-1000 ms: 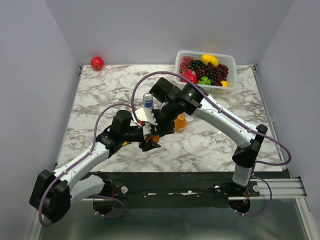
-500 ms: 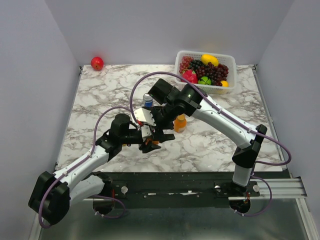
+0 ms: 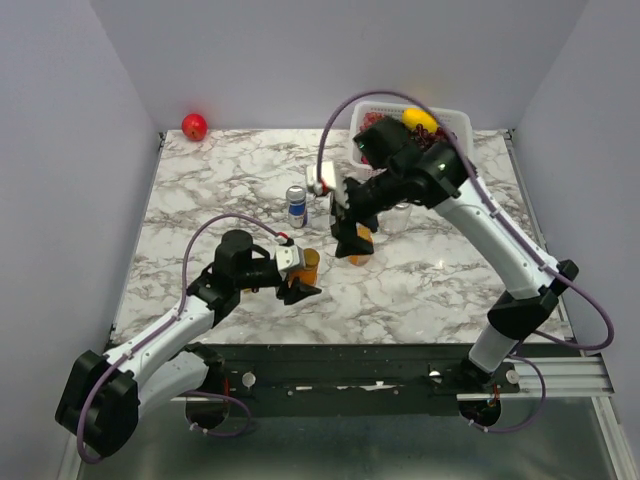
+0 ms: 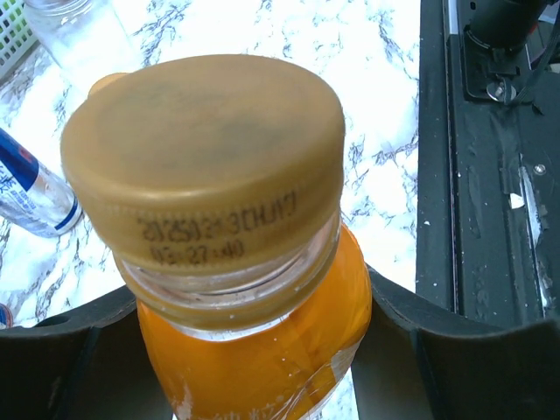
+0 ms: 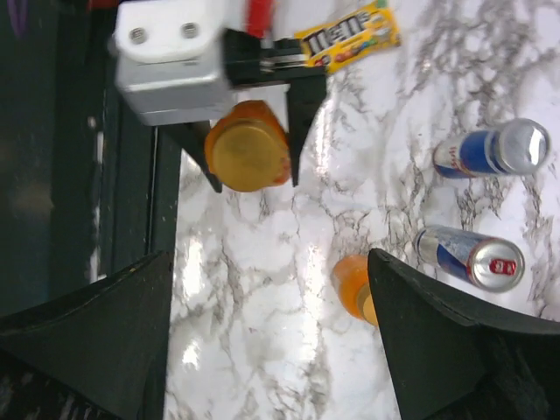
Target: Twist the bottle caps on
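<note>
My left gripper (image 3: pixel 300 276) is shut on a stubby orange bottle (image 3: pixel 306 266) held up above the table. In the left wrist view an orange-gold cap (image 4: pixel 206 149) sits on its neck, with the dark fingers (image 4: pixel 420 350) on both sides of the orange body (image 4: pixel 262 350). My right gripper (image 3: pixel 350 236) is open and empty, raised above a second orange bottle (image 3: pixel 359 250). In the right wrist view (image 5: pixel 271 350) that bottle (image 5: pixel 350 282) is partly behind the right finger, and the capped bottle (image 5: pixel 248 153) shows in the left jaws. A clear glass jar (image 4: pixel 79 35) stands beyond. The silver lid is out of view.
A blue-and-silver can (image 3: pixel 296 205) stands behind the bottles; the right wrist view shows two cans (image 5: pixel 490 149) (image 5: pixel 472 255) and a yellow candy packet (image 5: pixel 350 35). A white fruit basket (image 3: pixel 462 125) is at the back right, a red apple (image 3: pixel 194 126) at the back left.
My right gripper has let go of the cap on the left-held bottle and swung up and back to the right, now open. The left gripper still holds the bottle in place.
</note>
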You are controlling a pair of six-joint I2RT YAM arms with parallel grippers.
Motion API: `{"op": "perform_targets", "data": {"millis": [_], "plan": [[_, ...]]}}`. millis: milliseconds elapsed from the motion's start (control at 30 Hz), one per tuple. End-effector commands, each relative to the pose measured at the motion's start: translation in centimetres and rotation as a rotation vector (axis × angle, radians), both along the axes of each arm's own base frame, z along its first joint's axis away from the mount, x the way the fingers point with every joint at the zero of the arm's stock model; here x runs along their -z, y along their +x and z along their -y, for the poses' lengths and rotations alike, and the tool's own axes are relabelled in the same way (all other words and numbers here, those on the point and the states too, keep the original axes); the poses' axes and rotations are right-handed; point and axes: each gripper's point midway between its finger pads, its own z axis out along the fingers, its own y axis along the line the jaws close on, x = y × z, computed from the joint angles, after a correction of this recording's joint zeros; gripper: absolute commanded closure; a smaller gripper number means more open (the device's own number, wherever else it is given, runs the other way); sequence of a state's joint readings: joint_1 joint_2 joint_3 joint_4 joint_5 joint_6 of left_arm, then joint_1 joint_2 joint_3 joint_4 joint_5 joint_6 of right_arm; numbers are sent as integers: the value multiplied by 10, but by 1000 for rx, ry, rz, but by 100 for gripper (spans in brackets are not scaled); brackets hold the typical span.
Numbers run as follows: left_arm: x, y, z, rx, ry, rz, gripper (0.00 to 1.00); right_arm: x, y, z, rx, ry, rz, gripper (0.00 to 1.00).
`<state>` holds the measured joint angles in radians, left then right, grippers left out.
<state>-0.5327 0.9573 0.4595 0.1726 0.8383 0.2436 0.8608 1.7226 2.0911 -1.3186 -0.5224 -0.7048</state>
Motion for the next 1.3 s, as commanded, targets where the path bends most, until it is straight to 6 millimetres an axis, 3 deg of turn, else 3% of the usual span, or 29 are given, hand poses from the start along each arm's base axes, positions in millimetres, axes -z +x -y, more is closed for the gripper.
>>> {"op": "perform_targets", "data": {"millis": [0, 67, 200, 333, 600, 933, 1167, 1267], "plan": [[-18, -1, 2, 4, -57, 14, 100, -40, 17, -1, 185, 206, -204, 0], [-26, 0, 3, -2, -77, 17, 100, -42, 31, -10, 237, 241, -185, 0], [-41, 1, 6, 1, -108, 15, 100, -49, 33, -27, 256, 294, -280, 0], [-46, 2, 7, 6, -108, 18, 100, -33, 25, -35, 223, 259, -372, 0], [-51, 2, 8, 9, -117, 21, 100, -13, 10, -42, 187, 204, -374, 0], [-61, 1, 10, 19, -139, 39, 100, 20, 13, -49, 231, 109, -384, 0], [-59, 0, 9, 18, -133, 41, 100, 20, 19, -56, 249, 112, -391, 0], [-56, -1, 8, 19, -128, 38, 100, 9, 14, -56, 226, 135, -388, 0]]}}
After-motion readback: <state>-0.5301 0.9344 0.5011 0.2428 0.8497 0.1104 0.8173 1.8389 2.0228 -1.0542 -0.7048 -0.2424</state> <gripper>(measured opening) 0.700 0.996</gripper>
